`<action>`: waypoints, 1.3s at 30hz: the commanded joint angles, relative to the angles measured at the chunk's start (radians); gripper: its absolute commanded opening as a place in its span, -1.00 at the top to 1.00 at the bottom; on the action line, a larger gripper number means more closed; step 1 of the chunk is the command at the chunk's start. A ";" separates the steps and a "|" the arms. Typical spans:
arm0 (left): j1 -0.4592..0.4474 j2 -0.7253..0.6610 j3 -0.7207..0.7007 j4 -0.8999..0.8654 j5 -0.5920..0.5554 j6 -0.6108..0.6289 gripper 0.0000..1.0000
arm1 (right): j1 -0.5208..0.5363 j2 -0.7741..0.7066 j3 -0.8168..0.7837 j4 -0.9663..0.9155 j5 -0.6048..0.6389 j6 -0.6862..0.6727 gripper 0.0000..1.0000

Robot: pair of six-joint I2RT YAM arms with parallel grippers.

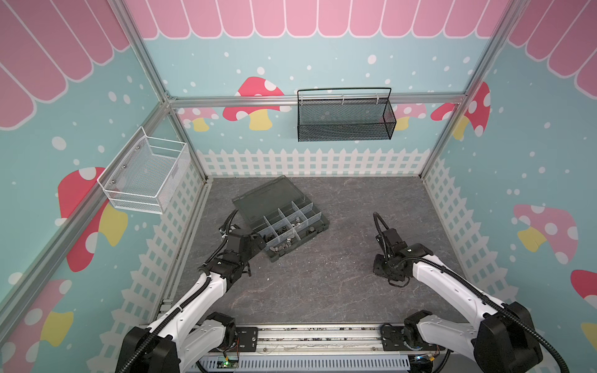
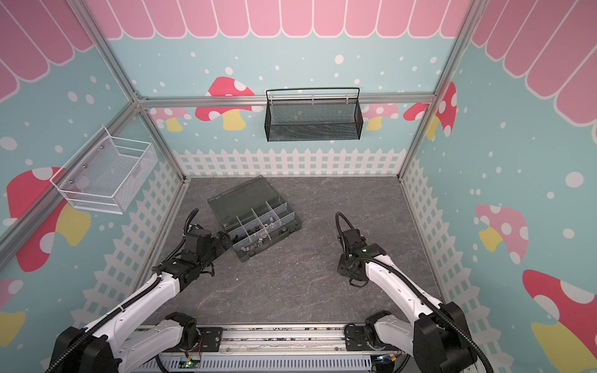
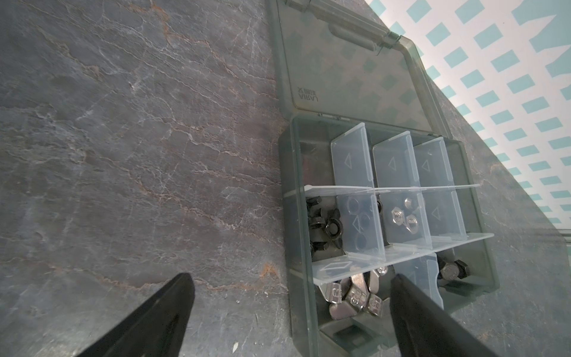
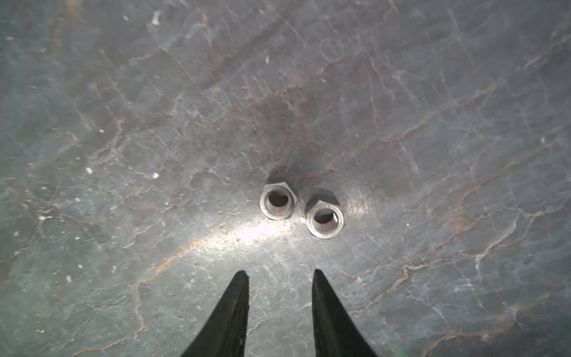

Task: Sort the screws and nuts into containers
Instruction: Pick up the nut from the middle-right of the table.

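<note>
Dark grey, stone-veined bench (image 1: 323,284) bearing a dark grey plastic organizer box (image 1: 318,223) with translucent dividers, its smoky hinged lid (image 1: 268,197) lying open flat on the surface. In the right wrist view, two small silver hex nuts (image 4: 278,201) sit just beside each other on bare bench.

Two arms, white link shells with small dark screw dots, black joints and wrists, black ribbed cables looped along each. Left gripper (image 3: 290,312) and right gripper (image 4: 279,304): black tapered pointed fingers. Green light on right wrist.
</note>
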 commanded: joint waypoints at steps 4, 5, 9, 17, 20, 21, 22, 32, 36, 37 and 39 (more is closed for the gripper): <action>0.007 0.012 -0.007 0.014 0.009 -0.015 -1.00 | -0.030 -0.006 -0.048 -0.026 0.004 0.032 0.27; 0.007 0.013 -0.005 0.014 0.012 -0.015 -0.99 | -0.036 -0.003 -0.055 -0.018 0.006 0.030 0.26; 0.007 0.017 -0.005 0.014 0.014 -0.015 -1.00 | -0.061 0.012 -0.074 0.024 -0.004 0.011 0.25; 0.007 0.022 -0.007 0.017 0.020 -0.019 -0.99 | -0.107 0.070 -0.080 0.088 -0.015 -0.042 0.19; 0.007 0.032 -0.005 0.019 0.020 -0.022 -0.99 | -0.124 0.097 -0.076 0.107 -0.013 -0.061 0.14; 0.007 0.036 -0.005 0.022 0.022 -0.024 -0.99 | -0.129 0.106 -0.073 0.113 -0.014 -0.066 0.12; 0.007 0.041 -0.004 0.026 0.025 -0.025 -0.99 | -0.135 0.114 -0.069 0.117 -0.014 -0.071 0.11; 0.007 0.068 0.003 0.038 0.037 -0.025 -0.99 | -0.170 0.172 -0.069 0.159 -0.017 -0.103 0.13; 0.007 0.074 0.008 0.043 0.038 -0.022 -1.00 | -0.178 0.184 -0.065 0.173 -0.017 -0.108 0.14; 0.007 0.076 0.009 0.043 0.039 -0.021 -1.00 | -0.178 0.190 -0.060 0.175 -0.018 -0.112 0.16; 0.007 0.078 0.011 0.043 0.038 -0.022 -0.99 | -0.180 0.202 -0.052 0.179 -0.020 -0.117 0.18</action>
